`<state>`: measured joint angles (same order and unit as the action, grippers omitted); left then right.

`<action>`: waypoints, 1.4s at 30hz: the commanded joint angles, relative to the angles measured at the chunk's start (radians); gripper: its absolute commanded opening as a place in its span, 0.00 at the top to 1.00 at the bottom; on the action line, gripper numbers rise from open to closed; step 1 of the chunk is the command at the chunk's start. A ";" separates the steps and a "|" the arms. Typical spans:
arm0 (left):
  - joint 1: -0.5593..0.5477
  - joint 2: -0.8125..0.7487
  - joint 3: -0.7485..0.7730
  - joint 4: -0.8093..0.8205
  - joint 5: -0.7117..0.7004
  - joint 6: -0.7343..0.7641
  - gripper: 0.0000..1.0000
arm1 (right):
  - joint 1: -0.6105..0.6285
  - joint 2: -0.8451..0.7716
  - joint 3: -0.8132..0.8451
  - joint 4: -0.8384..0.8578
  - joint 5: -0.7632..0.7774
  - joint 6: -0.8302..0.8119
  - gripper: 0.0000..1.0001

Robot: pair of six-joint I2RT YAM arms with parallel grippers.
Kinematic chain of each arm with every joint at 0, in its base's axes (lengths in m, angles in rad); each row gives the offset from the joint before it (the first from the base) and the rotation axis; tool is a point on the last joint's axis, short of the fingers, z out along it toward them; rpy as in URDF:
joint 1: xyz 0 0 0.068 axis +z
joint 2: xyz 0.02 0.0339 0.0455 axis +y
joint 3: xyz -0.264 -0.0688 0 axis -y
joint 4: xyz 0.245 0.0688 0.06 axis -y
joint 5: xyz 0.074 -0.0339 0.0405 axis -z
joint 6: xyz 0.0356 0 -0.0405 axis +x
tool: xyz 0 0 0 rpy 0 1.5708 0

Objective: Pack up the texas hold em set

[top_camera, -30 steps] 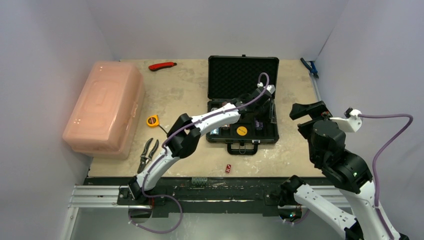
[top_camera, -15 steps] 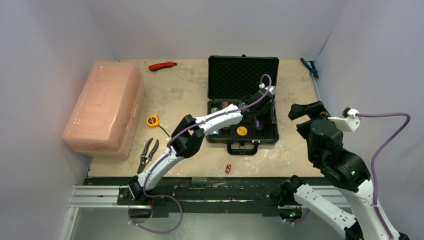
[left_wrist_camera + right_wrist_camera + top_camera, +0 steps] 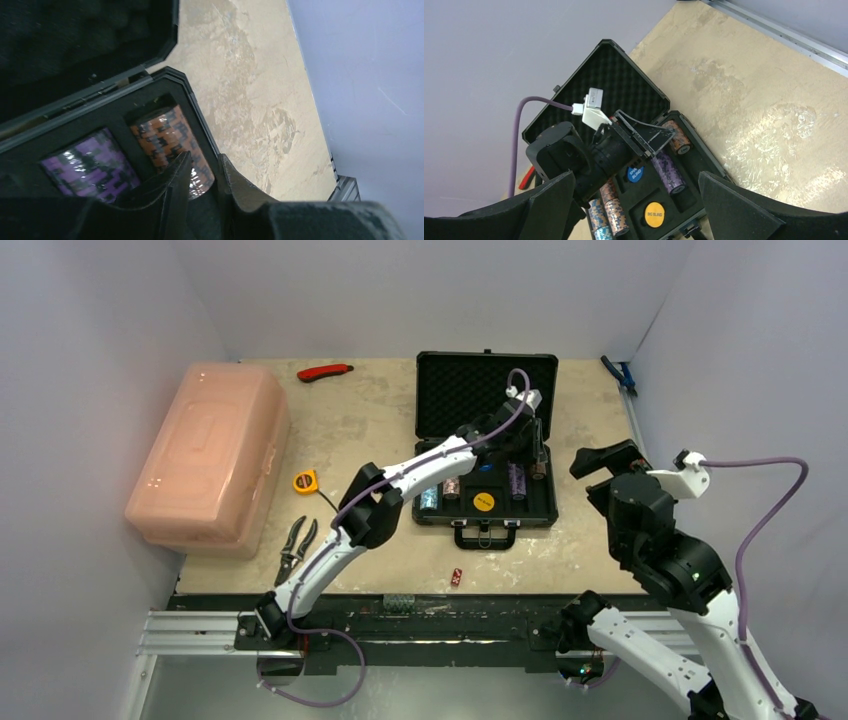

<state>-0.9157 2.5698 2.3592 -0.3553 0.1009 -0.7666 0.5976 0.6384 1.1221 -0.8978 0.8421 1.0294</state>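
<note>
Speckled poker chip stacks [image 3: 669, 175] sit slotted in the open black foam-lined briefcase [image 3: 485, 390], leaving one small red die [image 3: 456, 577] on the beige table [image 3: 380, 420] and the lid to close, while the left gripper [image 3: 205, 165] hovers slightly parted and empty, the right gripper [image 3: 636, 180] spread wide.

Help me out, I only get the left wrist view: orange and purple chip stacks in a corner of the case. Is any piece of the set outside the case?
Observer: Yes. The top view shows one red die lying on the table, on the near side of the case, past its handle.
Operator: Where is the other arm?
Observer: The right gripper hangs open to the right of the case, holding nothing.
Operator: What else is packed?
Observer: A yellow disc and a blue disc sit in the foam, with more chip stacks at the left end.
</note>
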 commanded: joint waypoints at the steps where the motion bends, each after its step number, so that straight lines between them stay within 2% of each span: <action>1: 0.012 -0.064 -0.019 0.031 0.015 0.036 0.74 | 0.002 0.018 0.008 0.017 0.004 0.008 0.01; 5: 0.012 -0.160 -0.107 0.063 0.034 0.059 0.69 | 0.002 0.023 0.017 0.027 0.002 -0.016 0.01; 7: 0.012 -0.215 -0.142 0.061 0.029 0.084 0.64 | 0.002 0.025 0.025 0.035 0.002 -0.036 0.01; 12: 0.024 -0.364 -0.239 0.062 0.027 0.150 0.34 | 0.002 0.023 0.036 0.066 -0.004 -0.104 0.01; 15: 0.035 -0.442 -0.279 0.028 0.008 0.180 0.21 | 0.003 0.015 0.033 0.115 -0.038 -0.184 0.01; 17: 0.043 -0.498 -0.299 -0.011 -0.010 0.207 0.16 | 0.002 0.009 0.030 0.148 -0.080 -0.250 0.01; 23: 0.101 -0.680 -0.445 -0.074 -0.062 0.252 0.14 | 0.002 -0.011 0.010 0.253 -0.262 -0.447 0.01; 28: 0.208 -0.867 -0.616 -0.123 -0.113 0.295 0.14 | 0.001 0.023 0.028 0.257 -0.410 -0.480 0.01; 38: 0.454 -1.186 -0.839 -0.276 -0.260 0.387 0.12 | 0.003 0.201 0.018 0.213 -0.650 -0.344 0.01; 42: 0.503 -1.297 -0.926 -0.267 -0.282 0.413 0.02 | 0.034 0.246 -0.013 0.216 -0.667 -0.234 0.01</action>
<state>-0.4431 1.3769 1.4979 -0.6220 -0.1253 -0.4091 0.6022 0.8646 1.1282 -0.6865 0.2379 0.6907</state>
